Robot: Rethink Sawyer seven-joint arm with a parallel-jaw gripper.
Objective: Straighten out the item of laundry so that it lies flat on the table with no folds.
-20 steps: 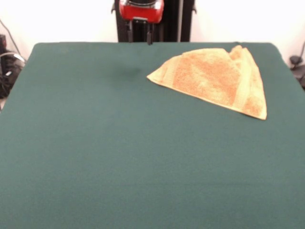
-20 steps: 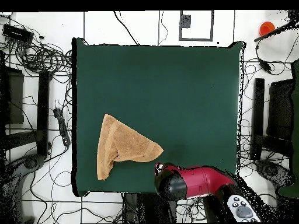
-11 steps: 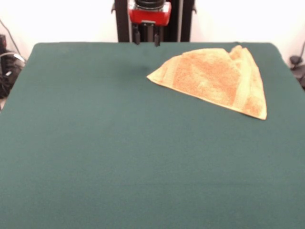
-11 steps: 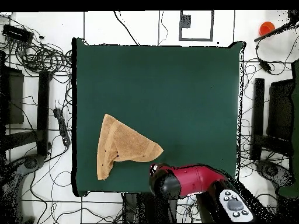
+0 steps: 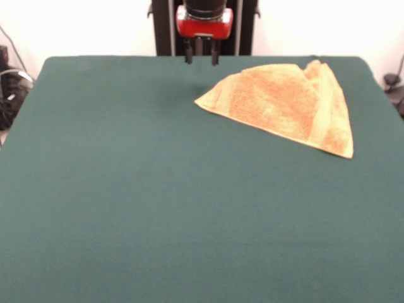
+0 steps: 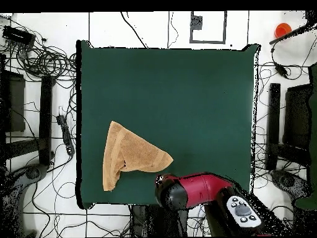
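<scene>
Golden-orange terry towel folded into triangle, upper right of dark green cloth table. Red-black gripper top centre, fingers parted, empty, just behind towel's left corner.

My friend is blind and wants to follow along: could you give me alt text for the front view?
A golden-orange towel lies folded into a rough triangle at the far right of a dark green table. Above the table's far edge hangs a red and black pincer, its two dark fingers parted and holding nothing, just behind the towel's left corner and not touching it.
</scene>
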